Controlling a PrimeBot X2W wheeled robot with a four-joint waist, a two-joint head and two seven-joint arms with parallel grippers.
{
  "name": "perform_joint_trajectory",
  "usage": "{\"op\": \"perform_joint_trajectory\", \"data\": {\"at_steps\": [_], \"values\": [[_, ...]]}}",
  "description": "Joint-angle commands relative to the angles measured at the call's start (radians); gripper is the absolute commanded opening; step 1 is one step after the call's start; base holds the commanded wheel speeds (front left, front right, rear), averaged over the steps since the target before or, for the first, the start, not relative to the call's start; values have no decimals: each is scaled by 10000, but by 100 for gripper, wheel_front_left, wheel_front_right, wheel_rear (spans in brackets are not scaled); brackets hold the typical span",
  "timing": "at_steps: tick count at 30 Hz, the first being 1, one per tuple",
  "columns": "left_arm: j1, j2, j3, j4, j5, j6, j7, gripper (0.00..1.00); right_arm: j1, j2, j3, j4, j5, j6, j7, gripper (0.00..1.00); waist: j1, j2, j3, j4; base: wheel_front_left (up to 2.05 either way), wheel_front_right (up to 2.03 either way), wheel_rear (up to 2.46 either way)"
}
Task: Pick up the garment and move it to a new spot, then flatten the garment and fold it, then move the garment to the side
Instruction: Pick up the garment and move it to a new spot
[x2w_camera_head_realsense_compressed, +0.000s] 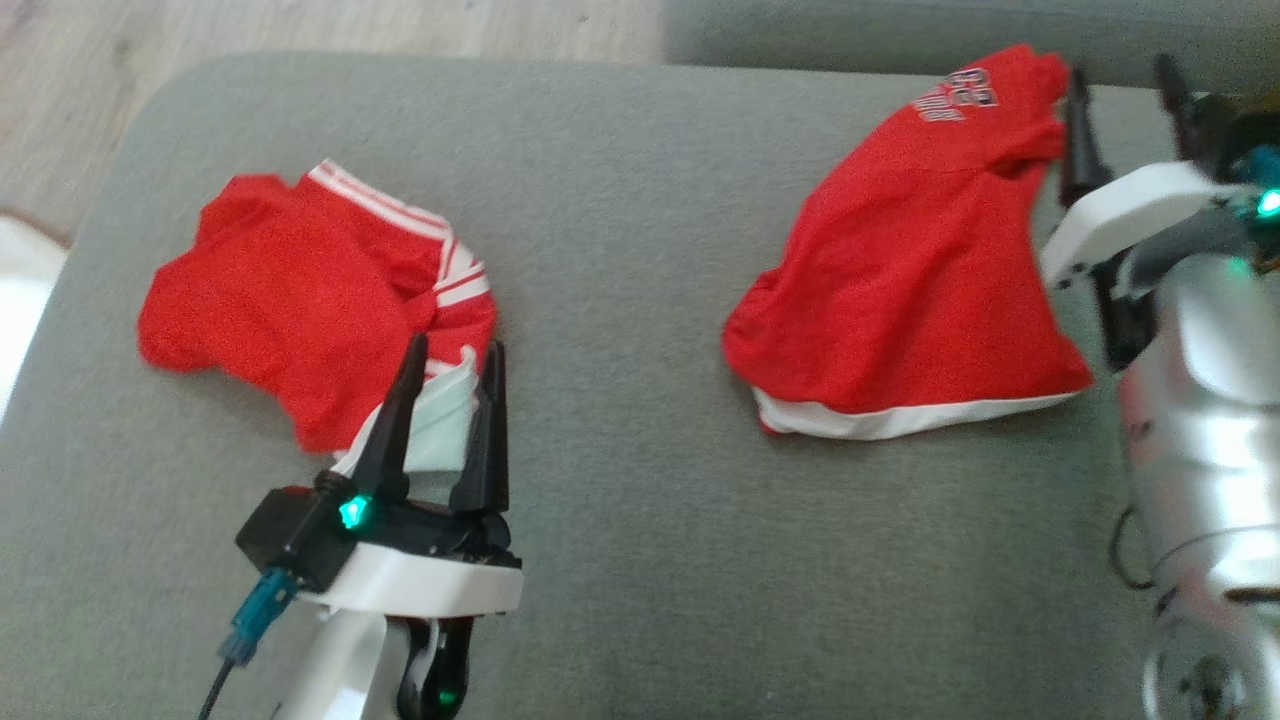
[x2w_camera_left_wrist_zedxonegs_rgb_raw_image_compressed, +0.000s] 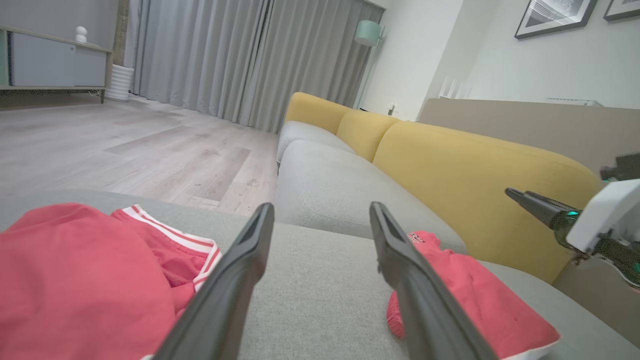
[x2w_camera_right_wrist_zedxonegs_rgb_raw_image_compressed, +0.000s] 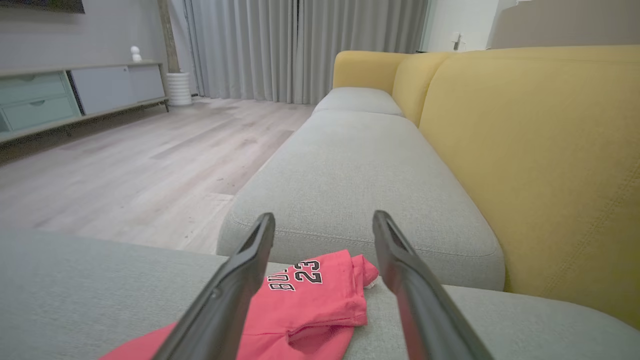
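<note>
Grey upholstery spreads across the head view: a broad seat cushion (x2w_camera_head_realsense_compressed: 620, 200) with wooden floor (x2w_camera_head_realsense_compressed: 300, 25) past its far left corner and a second grey cushion (x2w_camera_head_realsense_compressed: 850, 25) beyond its far edge. In the right wrist view, a yellow backrest (x2w_camera_right_wrist_zedxonegs_rgb_raw_image_compressed: 540, 150) stands along one side of that further cushion.

The printed red garment (x2w_camera_head_realsense_compressed: 910, 290) lies on the right part of the seat, loosely bunched. Its long axis runs from near to far and leans slightly to the robot's right. Its white hem band (x2w_camera_head_realsense_compressed: 900, 420) faces the robot. The end with the black-and-white lettering points away and almost reaches the far edge and the seam to the next cushion.

The right gripper (x2w_camera_head_realsense_compressed: 1120, 68) is at that far end, jaws spread wide with nothing between them. One finger stands just beside the garment's far right edge, but whether it touches the cloth I cannot tell.

A striped red garment (x2w_camera_head_realsense_compressed: 290, 300) lies crumpled on the left part of the seat, well apart from the printed one. The left gripper (x2w_camera_head_realsense_compressed: 455, 345) hovers at its near right corner, jaws also spread, with pale fabric showing between the fingers.

Bare grey cushion lies between the two garments and along the whole near side.
</note>
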Motion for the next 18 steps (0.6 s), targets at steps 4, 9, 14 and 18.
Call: {"op": "perform_joint_trajectory", "data": {"at_steps": [4,9,14,18], "values": [[53,6,534,-423,137,15,-53,100,953,656,547,-1720,1124,-7,-201,100,0,0,-735,-913,0,0,0],[322,6,577,-442,120,6,-53,100,3181,825,1029,-4038,2305,-7,-205,100,0,0,-1179,-1479,0,0,0],[531,6,693,-462,146,64,-53,100,5578,837,2040,-5957,3726,-7,-206,100,0,0,-1409,-1896,0,0,0],[683,6,739,-226,239,101,-53,100,7164,838,2316,-7123,3946,-7,-207,100,0,0,-1514,-2059,0,0,0]]}}
